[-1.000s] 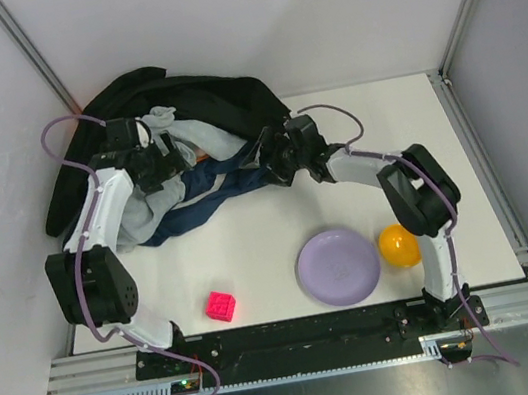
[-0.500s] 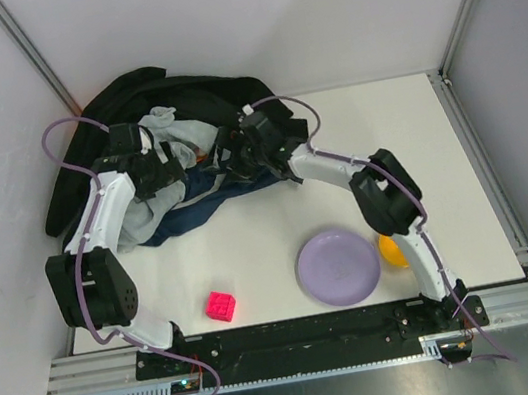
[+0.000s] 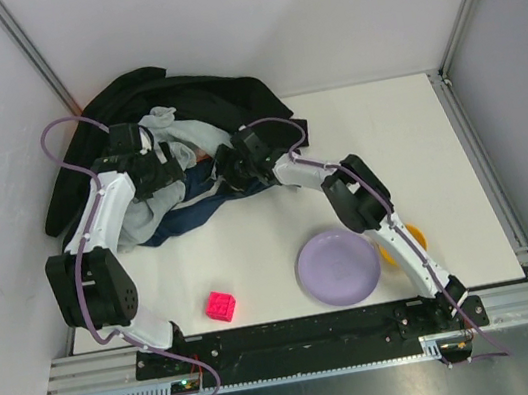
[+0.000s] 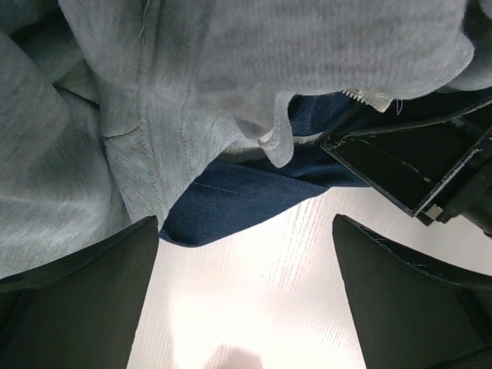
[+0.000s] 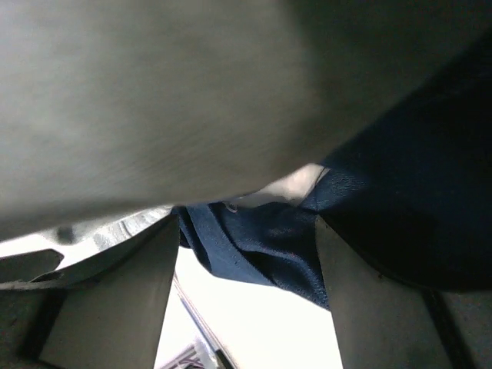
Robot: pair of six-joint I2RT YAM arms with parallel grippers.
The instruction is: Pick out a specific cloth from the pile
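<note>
Pink cube (image 3: 221, 306) and lilac plate (image 3: 337, 266) sit nearest my bases, with an orange ball (image 3: 416, 233) peeking out from behind my right forearm. None of that is my business. Further out, here's the target: the navy cloth (image 3: 195, 209) spills off the near side of the pile (image 3: 180, 120) onto the white table (image 3: 415, 132), half tucked under the light grey cloth (image 3: 144, 205). My left gripper (image 4: 244, 250) hangs by the grey folds, jaws spread wide with nothing in them, bare table between the 2 fingers and a navy hem just ahead. My right gripper (image 5: 246, 238) is nosed in from the right, jaws also wide apart and empty. A navy fold lies right at their mouth and grey fabric blurs overhead. To do this well, I reckon the right should push in deeper so only navy sits between the pads, then close; snagging grey along with it is the risk. The left could hold the grey back. Beyond it all, the big black garment (image 3: 206, 91) is heaped towards the back wall.
</note>
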